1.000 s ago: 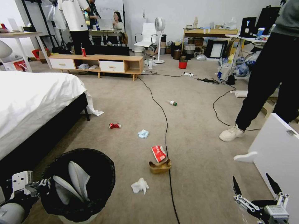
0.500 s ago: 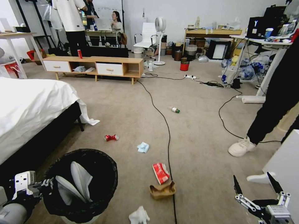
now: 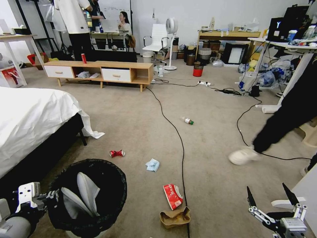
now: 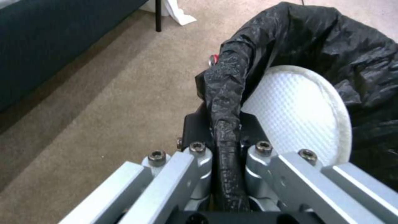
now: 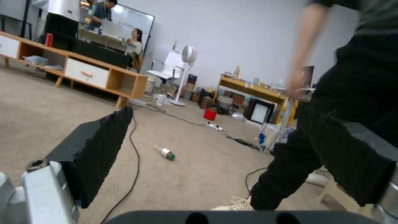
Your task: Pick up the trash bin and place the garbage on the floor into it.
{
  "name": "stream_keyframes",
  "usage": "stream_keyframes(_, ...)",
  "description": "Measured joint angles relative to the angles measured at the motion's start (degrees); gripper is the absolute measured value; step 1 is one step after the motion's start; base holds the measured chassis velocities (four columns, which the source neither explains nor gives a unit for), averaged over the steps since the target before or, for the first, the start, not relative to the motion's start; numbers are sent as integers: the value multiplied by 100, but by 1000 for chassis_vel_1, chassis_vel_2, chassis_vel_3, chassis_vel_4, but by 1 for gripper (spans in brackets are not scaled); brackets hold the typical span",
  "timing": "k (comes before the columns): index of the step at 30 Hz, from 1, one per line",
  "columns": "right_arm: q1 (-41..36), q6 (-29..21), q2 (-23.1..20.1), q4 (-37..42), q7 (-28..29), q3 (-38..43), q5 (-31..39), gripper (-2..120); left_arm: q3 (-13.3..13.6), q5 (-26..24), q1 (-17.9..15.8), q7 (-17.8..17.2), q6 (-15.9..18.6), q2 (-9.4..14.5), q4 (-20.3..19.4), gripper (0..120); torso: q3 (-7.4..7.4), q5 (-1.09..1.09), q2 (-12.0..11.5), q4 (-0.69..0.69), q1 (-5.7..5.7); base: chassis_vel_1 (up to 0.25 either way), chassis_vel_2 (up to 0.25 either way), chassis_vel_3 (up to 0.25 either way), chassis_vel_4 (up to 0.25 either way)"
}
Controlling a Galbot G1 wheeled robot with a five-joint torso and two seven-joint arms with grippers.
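The trash bin (image 3: 99, 164), white with a black liner, hangs at the lower left of the head view with white pieces (image 3: 84, 195) inside it. My left gripper (image 3: 49, 196) is shut on its rim; the left wrist view shows the left gripper (image 4: 226, 137) pinching the liner edge of the trash bin (image 4: 323, 46). On the floor (image 3: 138, 119) lies garbage: a crushed red can (image 3: 117, 153), a pale-blue tissue (image 3: 153, 164), a red-white packet (image 3: 173, 196), a brown bag (image 3: 175, 217) and a green-capped bottle (image 3: 187, 120). My right gripper (image 3: 266, 191) is open and holds nothing; past the right gripper (image 5: 228, 155) lies the bottle (image 5: 165, 152).
A bed (image 3: 29, 119) fills the left side. A black cable (image 3: 178, 142) runs down the carpet beside the packet and bag. A person's leg and shoe (image 3: 242, 155) cross at right, near a white panel (image 3: 307, 191). A wooden low cabinet (image 3: 102, 71) stands at the back.
The whole head picture has shifted, so the camera moved: the litter sits lower and closer, and a white tissue left the bottom edge. The person's foot stepped leftward. Both grippers keep their state.
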Motion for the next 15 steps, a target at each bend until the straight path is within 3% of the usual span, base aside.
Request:
stream_keyframes(9, -28, -139, -170, -6, -20, -107, 107, 100, 23, 25, 64, 0, 0, -24, -13, 4, 1, -1, 0, 1, 0, 0, 0, 0, 0)
stream_keyframes(15, -256, -860, -689, 155, 58, -325, 384, 100, 9, 33, 100, 1, 0, -2, -24, 4, 1, -2, 0, 1, 0, 0, 0, 0, 0)
